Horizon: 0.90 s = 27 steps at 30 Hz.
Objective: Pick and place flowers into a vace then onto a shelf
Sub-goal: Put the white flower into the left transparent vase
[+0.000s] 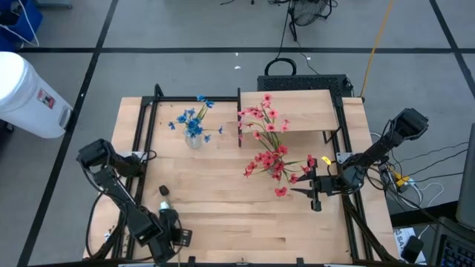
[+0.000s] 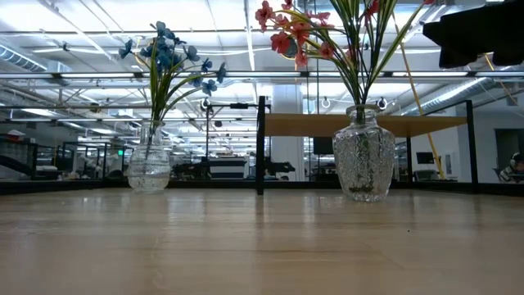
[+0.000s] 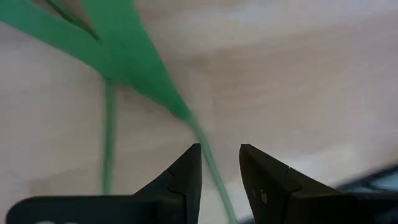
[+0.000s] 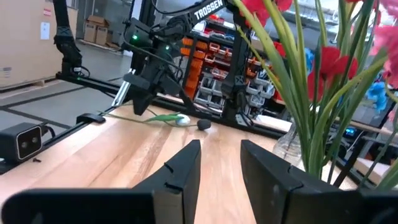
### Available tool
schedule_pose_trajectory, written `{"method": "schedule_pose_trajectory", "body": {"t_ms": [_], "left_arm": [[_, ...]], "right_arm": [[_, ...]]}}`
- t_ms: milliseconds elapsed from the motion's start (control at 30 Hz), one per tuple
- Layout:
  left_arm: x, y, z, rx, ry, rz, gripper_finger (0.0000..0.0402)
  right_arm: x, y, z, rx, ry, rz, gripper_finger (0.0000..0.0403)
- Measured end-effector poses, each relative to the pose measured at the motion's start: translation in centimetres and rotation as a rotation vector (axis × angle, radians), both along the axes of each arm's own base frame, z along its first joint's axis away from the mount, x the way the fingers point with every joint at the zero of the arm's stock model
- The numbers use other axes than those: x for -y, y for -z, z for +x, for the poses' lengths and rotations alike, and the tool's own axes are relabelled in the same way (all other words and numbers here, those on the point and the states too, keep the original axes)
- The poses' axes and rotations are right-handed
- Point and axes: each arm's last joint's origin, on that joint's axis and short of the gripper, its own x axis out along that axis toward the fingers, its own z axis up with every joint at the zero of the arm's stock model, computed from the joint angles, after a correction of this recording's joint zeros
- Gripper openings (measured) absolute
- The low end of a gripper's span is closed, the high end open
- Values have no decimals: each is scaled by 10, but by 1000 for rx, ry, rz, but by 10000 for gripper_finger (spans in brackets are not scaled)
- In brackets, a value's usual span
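Wooden bench (image 1: 223,215) carries two clear glass vases: the one with the red-pink flowers (image 1: 273,152) stands near the middle (image 2: 363,162), just in front of the raised shelf (image 1: 293,111), and the one with the blue flowers (image 1: 194,122) stands farther left (image 2: 150,168), well apart from it. The right claw (image 1: 315,185) hangs just beside the red-pink spray with its fingers (image 4: 180,171) a narrow gap apart and nothing between them; the stalks crowd close on one side of its view. The left claw (image 1: 168,222) sits low at the bench's near left edge, fingers (image 3: 186,177) slightly apart with a thin green stalk (image 3: 208,162) running through the gap; whether they press on it I cannot tell. From the right wrist view, a white bud on a green stem (image 4: 168,118) lies on the bench near the left claw, beside a small dark round thing (image 4: 203,124). Black frame rails (image 1: 141,133) edge the bench, and a white bin (image 1: 30,96) stands on the floor to the left.
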Motion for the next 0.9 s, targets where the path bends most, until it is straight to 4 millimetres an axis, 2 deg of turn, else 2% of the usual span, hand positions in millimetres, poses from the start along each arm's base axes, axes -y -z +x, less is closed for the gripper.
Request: {"method": "schedule_pose_trajectory", "body": {"t_ms": [233,433,533,767,900], "left_arm": [[-8,2,-3,-76,20,63,113],[-17,3,-3,-87,-41,129,113],[-16,3,2,-49,-32,119,113],[-26,10,5,-94,-36,132,113],[-32,16,7,-144,-35,80,113]], "right_arm": [[0,0,0,-4,-2,33,105],[0,0,0,-5,-2,34,105],[0,0,0,-5,-2,33,105],[0,1,0,-15,-2,25,105],[0,1,0,-15,-2,25,105]]}}
